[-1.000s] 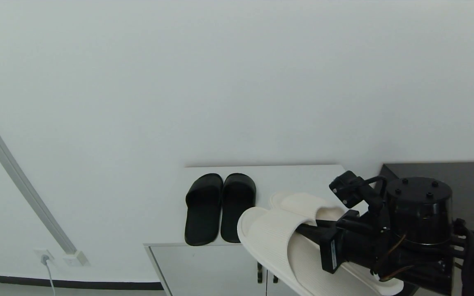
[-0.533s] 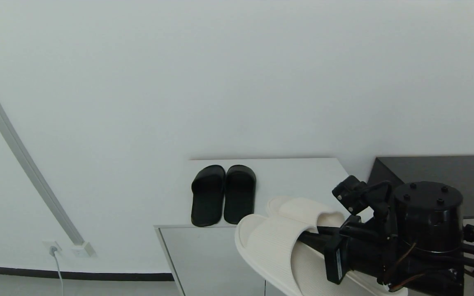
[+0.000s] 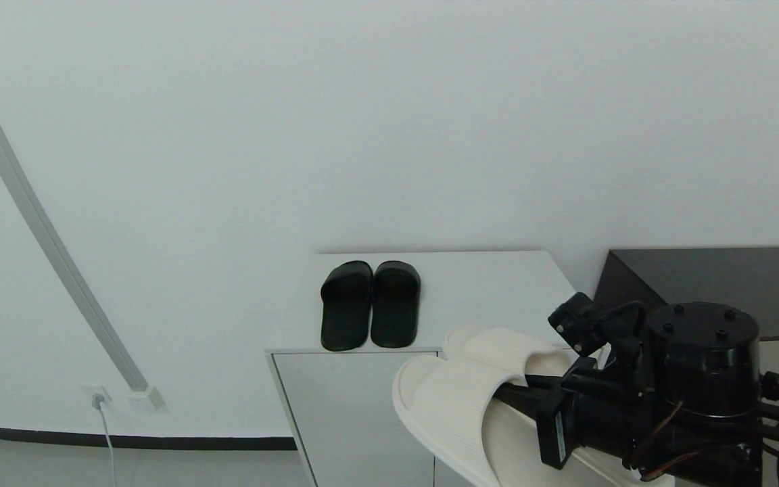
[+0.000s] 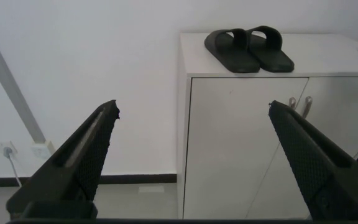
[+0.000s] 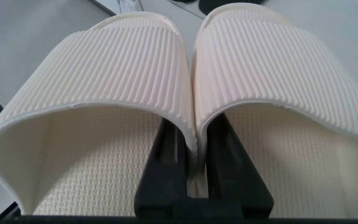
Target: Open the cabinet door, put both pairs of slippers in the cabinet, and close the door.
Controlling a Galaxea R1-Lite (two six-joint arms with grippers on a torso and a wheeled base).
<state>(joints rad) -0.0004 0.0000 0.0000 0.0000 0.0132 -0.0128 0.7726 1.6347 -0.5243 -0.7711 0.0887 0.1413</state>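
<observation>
In the lower right of the head view, a pair of white slippers (image 3: 454, 399) is being held up by the right gripper (image 3: 510, 391), whose fingers are being pushed in under the straps. The pair is being carried clear of the cabinet (image 3: 498, 284), probably so it can be put inside once a door is opened. At centre frame, a pair of black slippers (image 3: 370, 304) is being left side by side on the cabinet top, toes toward the wall. Below them the doors (image 3: 356, 419) are being kept shut, so the opening step is judged not yet done.

In the left wrist view, the left gripper (image 4: 192, 107) is being held with its fingers spread wide and nothing between them. It is being aimed at the cabinet front, well apart from it, seemingly readied for the handles (image 4: 300, 106) right of centre. The black slippers (image 4: 248, 48) are being shown at the top of the frame.

In the right wrist view, the white slippers (image 5: 129, 68) are being gripped as one. The two inner strap walls are being pinched together between the dark fingers (image 5: 166, 174), so both are being carried at once.

Against the earlier head pictures, the whole scene is being shown shifted: the cabinet and the black pair are now being seen higher and smaller, with more door front in view. The camera is judged to have moved, and the grip on the white pair is unchanged.
</observation>
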